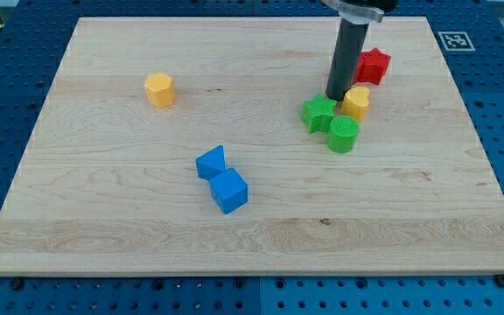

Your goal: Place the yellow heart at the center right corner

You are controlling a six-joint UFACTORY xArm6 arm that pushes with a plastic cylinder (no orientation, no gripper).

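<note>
The yellow heart (356,102) lies on the wooden board at the view's upper right. My tip (336,97) is down on the board, right against the heart's left side. A green star-like block (319,114) sits just below my tip. A green round block (343,134) lies below the heart. A red star block (374,66) lies above and right of the heart, partly behind the rod.
A yellow hexagon block (159,89) lies at the view's upper left. Two blue blocks sit near the middle, one small (210,163) and one cube (229,191) below it. The board's right edge (475,140) borders a blue perforated table.
</note>
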